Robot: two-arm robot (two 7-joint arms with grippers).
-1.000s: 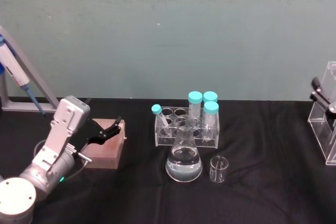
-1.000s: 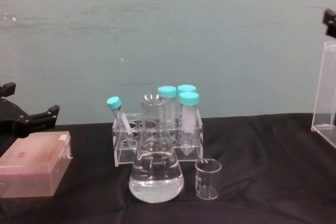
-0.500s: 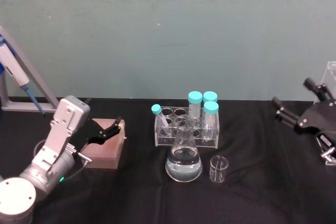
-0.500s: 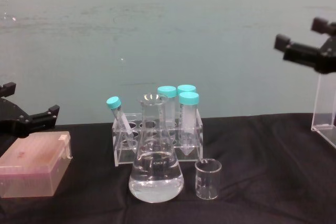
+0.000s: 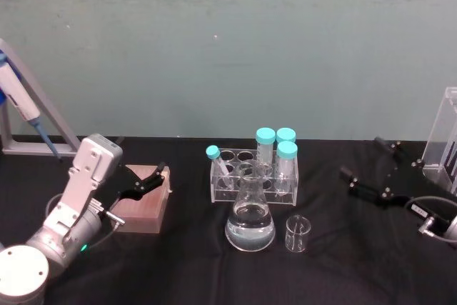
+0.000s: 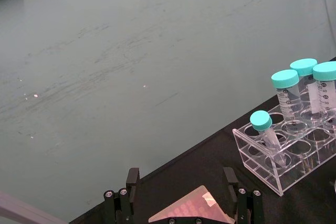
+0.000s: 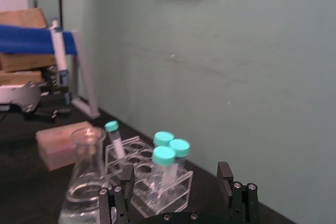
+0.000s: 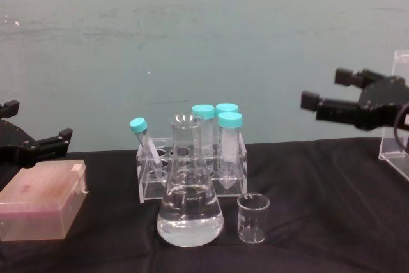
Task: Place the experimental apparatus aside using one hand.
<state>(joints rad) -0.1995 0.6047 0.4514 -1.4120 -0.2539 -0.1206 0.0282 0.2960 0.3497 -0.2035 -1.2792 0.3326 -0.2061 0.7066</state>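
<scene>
Reaching in from the robot's right, the right gripper [image 5: 364, 161] has swung down and inward over the last second. It was up by the tall acrylic stand [image 5: 444, 133] at the right edge of the black table [image 5: 357, 269]. Now it hangs lower above the table, its 2 fingers spread wide, empty, and pointing toward the glassware at the centre. This looks like the start of an approach, with nothing yet picked up or set aside.

The conical flask [image 5: 250, 226], part-filled with clear liquid, stands at centre front. The small beaker [image 5: 298, 233] stands just beside it on the robot's right. Behind both is a clear rack [image 5: 221, 189] holding 4 teal-capped tubes [image 5: 265, 136]. The beaker is the piece nearest the right gripper, yet well apart from it, lower and toward the robot's left.

The left gripper [image 5: 157, 175] is idle at the left, fingers spread above a corner of a pink box [image 5: 139, 212], where it was before.
</scene>
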